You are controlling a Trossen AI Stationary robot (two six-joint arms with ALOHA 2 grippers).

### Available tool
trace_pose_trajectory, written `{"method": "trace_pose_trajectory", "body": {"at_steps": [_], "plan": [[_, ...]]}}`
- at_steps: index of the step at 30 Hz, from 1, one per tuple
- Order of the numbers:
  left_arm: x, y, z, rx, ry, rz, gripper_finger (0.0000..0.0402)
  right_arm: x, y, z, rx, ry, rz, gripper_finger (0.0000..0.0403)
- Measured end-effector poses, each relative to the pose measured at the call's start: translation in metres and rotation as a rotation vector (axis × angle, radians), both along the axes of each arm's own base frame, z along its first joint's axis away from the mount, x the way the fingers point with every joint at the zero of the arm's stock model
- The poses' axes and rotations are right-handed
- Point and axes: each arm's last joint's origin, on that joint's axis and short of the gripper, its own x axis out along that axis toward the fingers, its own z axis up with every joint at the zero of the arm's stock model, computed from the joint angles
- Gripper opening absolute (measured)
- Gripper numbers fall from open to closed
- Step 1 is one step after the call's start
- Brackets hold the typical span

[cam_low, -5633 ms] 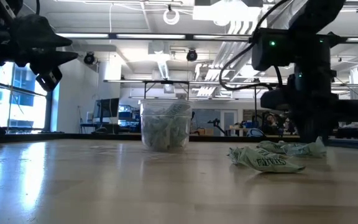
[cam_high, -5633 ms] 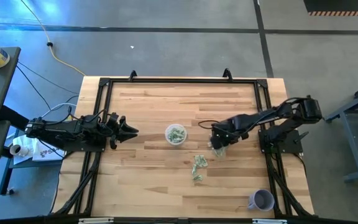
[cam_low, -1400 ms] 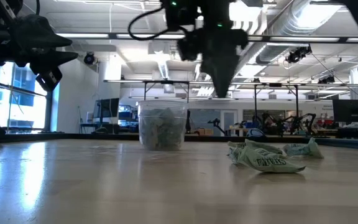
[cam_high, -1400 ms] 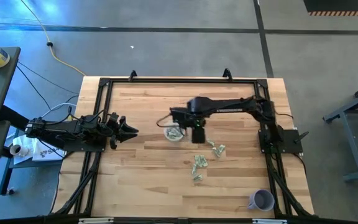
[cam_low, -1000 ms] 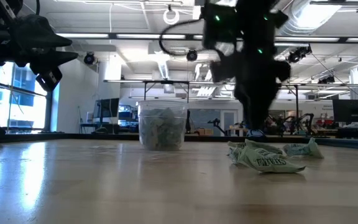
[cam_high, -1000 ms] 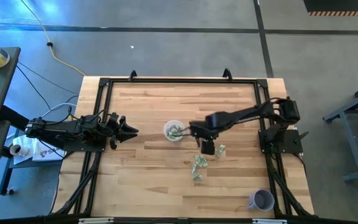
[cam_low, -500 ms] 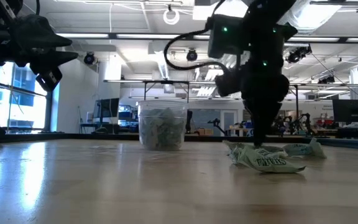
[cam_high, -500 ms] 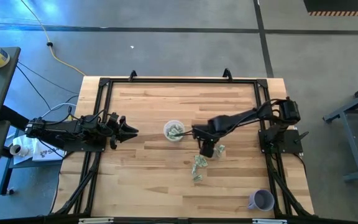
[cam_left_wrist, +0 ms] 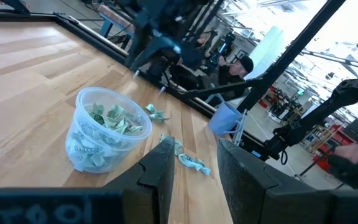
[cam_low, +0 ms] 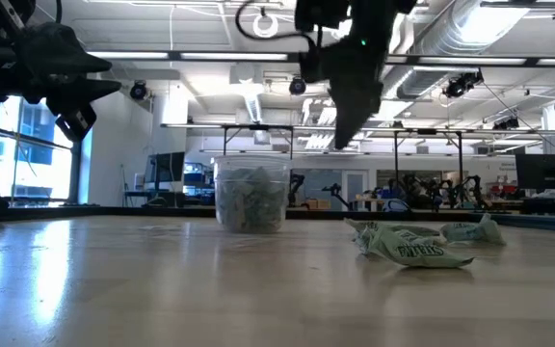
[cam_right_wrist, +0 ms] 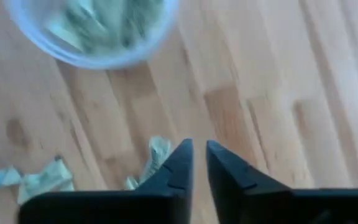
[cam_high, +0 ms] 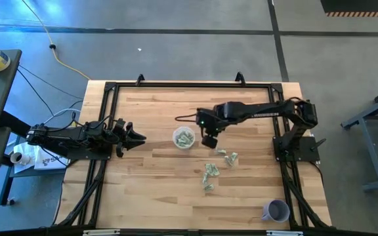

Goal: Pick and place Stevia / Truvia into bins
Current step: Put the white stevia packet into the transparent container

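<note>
Two hands seen: right hand nearly pressed together, raised beside the cup, grip unclear; left hand part-spread, empty.

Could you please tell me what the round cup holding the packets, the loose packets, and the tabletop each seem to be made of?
The cup looks like clear, glossy plastic: its contents show through the wall. The loose packets appear to be matte printed paper, crumpled and creased. The tabletop seems to be smooth light wood, with visible plank seams and grain.
</note>
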Motion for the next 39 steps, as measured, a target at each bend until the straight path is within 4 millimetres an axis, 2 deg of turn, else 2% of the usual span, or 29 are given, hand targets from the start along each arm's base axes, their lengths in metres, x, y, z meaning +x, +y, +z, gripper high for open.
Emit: {"method": "trace_pose_trajectory", "body": {"at_steps": [2,5,9,12,15,23,31,35,39], "plan": [[0.0,0.0,0.0,0.0,0.001,0.0,0.0156,-0.007,-0.005,-0.012,0.048,0.047,-0.034,0.0062],[0.0,0.0,0.0,0.0,0.0,0.0,0.0156,-0.02,-0.003,-0.04,0.172,0.124,-0.088,0.0115],[0.0,0.0,0.0,0.0,0.0,0.0,0.0156,-0.022,0.006,-0.064,0.256,0.075,-0.067,0.018],[0.0,0.0,0.0,0.0,0.0,0.0,0.0156,-0.02,0.011,-0.074,0.199,0.017,-0.075,0.0207],[0.0,0.0,0.0,0.0,0.001,0.0,0.0156,-0.025,0.011,-0.085,0.173,0.013,-0.118,0.0212],[0.0,0.0,0.0,0.0,0.001,0.0,0.0156,-0.037,0.012,-0.106,0.2,0.014,-0.169,0.0171],[0.0,0.0,0.0,0.0,0.0,0.0,0.0156,-0.039,0.012,-0.114,0.211,-0.003,-0.227,0.0072],[0.0,0.0,0.0,0.0,0.0,0.0,0.0156,-0.036,0.013,-0.112,0.23,-0.003,-0.22,0.001],[0.0,0.0,0.0,0.0,0.0,0.0,0.0156,-0.027,0.011,-0.1,0.23,-0.014,-0.221,0.0013]]}}
